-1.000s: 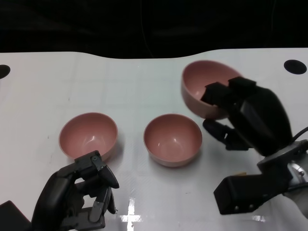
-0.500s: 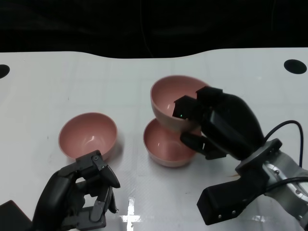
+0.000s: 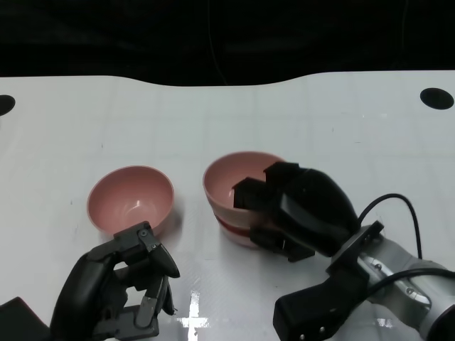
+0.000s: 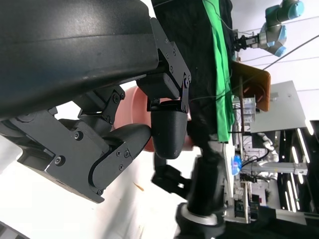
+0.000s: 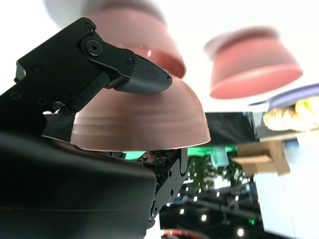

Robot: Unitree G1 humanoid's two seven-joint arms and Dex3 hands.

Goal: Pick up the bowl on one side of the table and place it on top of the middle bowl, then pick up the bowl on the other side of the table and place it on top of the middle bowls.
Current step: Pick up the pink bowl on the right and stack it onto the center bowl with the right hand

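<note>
Carried bowl (image 3: 238, 174) at frame centre, being lowered into middle bowl (image 3: 234, 231), right hand (image 3: 298, 209) gripping its rim, not yet let go. First stack nearly done. Left bowl (image 3: 130, 199) untouched, centre-left; left hand (image 3: 117, 291) curled, holding nothing, lower left.

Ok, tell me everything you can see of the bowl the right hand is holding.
The held bowl is plain pink, round and smooth, plastic-looking, upright and being lowered into the middle bowl, whose pink wall shows below a red band. The right hand grips its near-right rim, fingers inside and outside. The right wrist view shows faint rings around its outer wall.
</note>
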